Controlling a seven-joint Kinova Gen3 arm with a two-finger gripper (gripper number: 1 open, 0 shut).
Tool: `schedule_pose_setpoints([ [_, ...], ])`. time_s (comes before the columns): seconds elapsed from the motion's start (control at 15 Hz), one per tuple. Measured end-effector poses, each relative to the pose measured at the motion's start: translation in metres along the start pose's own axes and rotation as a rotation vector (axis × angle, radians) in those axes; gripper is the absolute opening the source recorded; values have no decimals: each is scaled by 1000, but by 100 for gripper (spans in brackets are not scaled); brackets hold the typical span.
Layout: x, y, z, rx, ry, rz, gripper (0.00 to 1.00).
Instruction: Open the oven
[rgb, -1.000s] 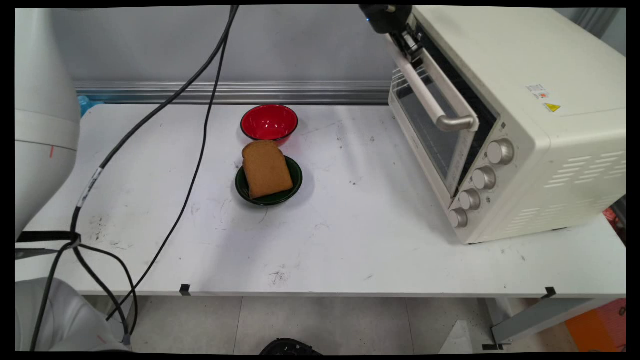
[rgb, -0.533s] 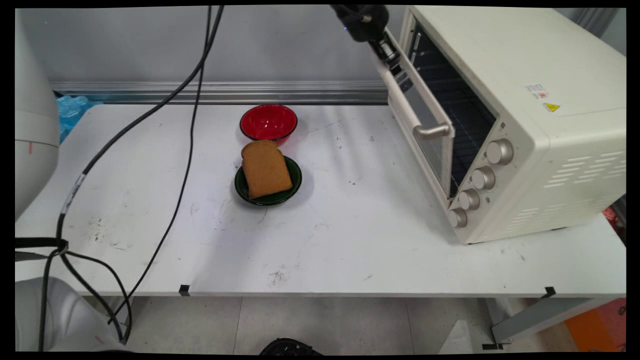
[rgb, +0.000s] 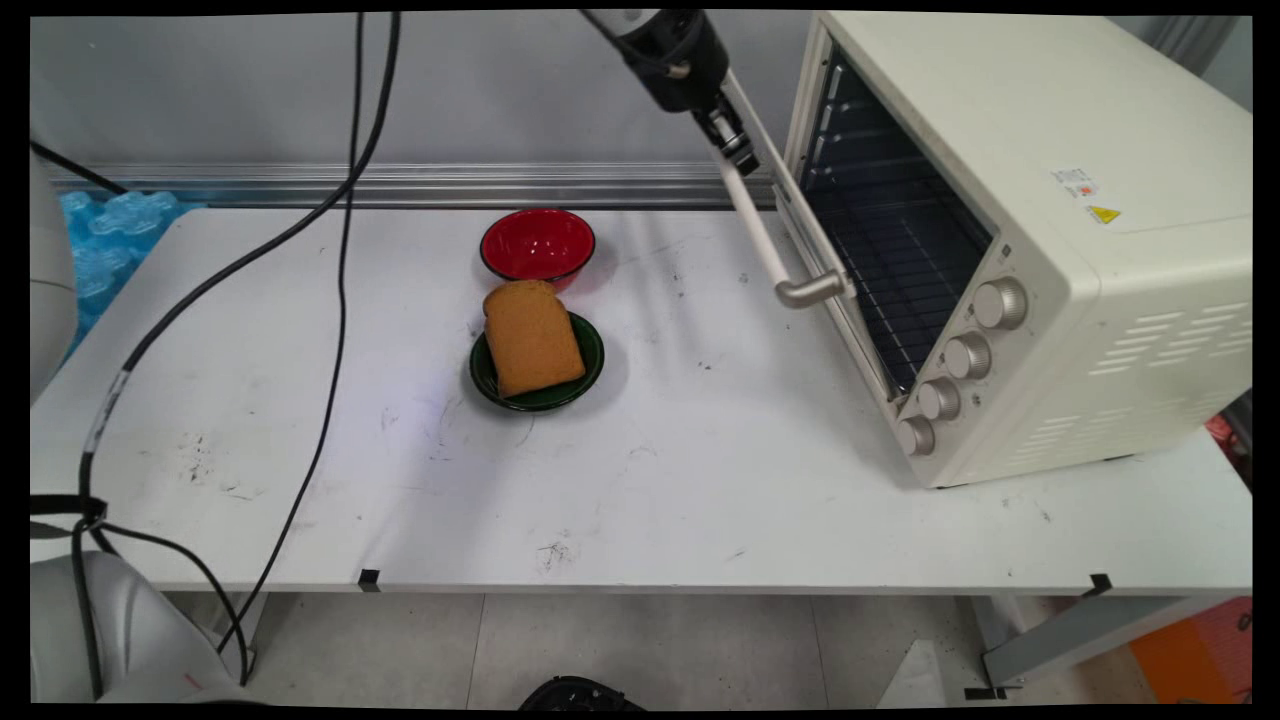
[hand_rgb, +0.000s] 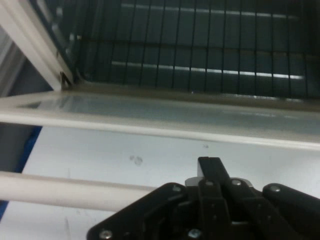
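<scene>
My gripper (rgb: 735, 152) hangs at the top of the main view, shut on the far end of the oven door handle (rgb: 762, 238), a white bar with metal ends. The cream toaster oven (rgb: 1080, 250) stands at the right with its door (rgb: 835, 300) swung partly down, so the wire rack (rgb: 890, 290) inside shows. In the hand view the handle (hand_rgb: 65, 191) runs under my gripper (hand_rgb: 212, 172), with the door's glass edge (hand_rgb: 175, 112) and the rack (hand_rgb: 200, 50) beyond. A slice of brown bread (rgb: 532, 338) lies on a green plate (rgb: 592, 368) at mid-table, well left of the door.
A red bowl (rgb: 537, 243) stands just behind the plate. Black cables (rgb: 335, 300) hang across the table's left half. Blue bubble wrap (rgb: 105, 225) lies at the far left. The oven's knobs (rgb: 965, 355) face the front left. A metal rail (rgb: 450, 185) lines the back edge.
My gripper has moved left and down with the handle in it, and the oven door has swung from almost closed to well open, baring the rack.
</scene>
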Motion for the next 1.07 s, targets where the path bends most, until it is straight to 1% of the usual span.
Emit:
schedule_pose_setpoints([
  [0.6,-50,19,-4,6,-25,-6,0],
  [0.73,-63,23,-1,10,-30,-1,0],
  [1.07,-89,27,9,25,-25,19,0],
])
